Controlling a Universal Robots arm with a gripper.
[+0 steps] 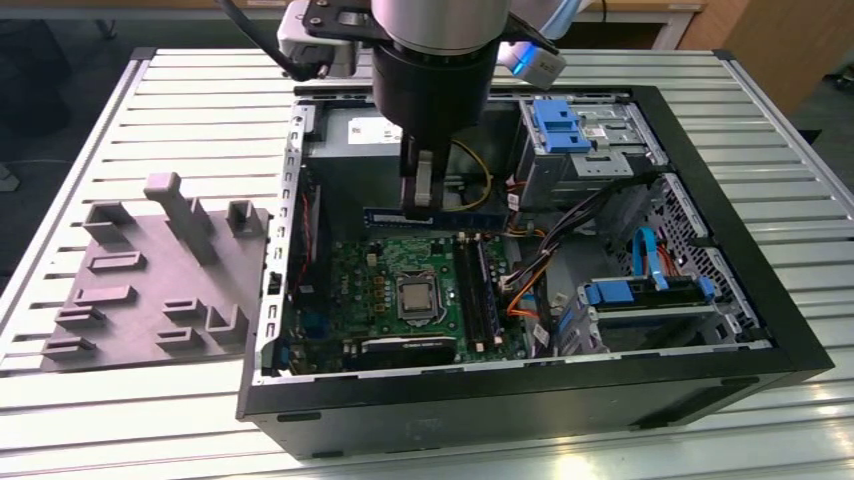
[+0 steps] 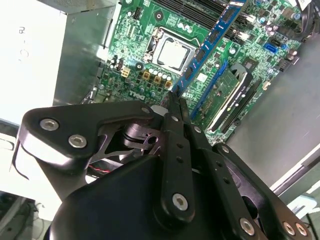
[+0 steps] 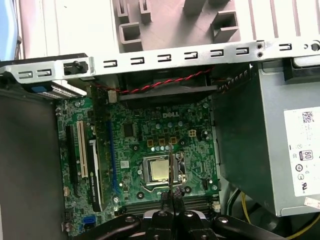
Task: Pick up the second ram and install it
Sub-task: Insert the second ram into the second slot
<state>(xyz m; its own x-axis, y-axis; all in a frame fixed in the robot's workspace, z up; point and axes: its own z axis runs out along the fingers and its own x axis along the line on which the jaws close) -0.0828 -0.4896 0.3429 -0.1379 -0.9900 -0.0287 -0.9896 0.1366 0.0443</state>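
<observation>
Slatted metal table (image 1: pixel 807 215); open computer case (image 1: pixel 534 400) beside grey holder block (image 1: pixel 120 300).

One computer case (image 1: pixel 534 392), one green motherboard (image 1: pixel 358 278), one processor (image 1: pixel 418 297), one grey fixture (image 1: pixel 127 300), two rams (image 1: pixel 470 218), one pincer (image 1: pixel 423 211).

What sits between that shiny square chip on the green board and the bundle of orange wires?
In the exterior view, the long black memory slots run between the chip and the orange wires.
</observation>
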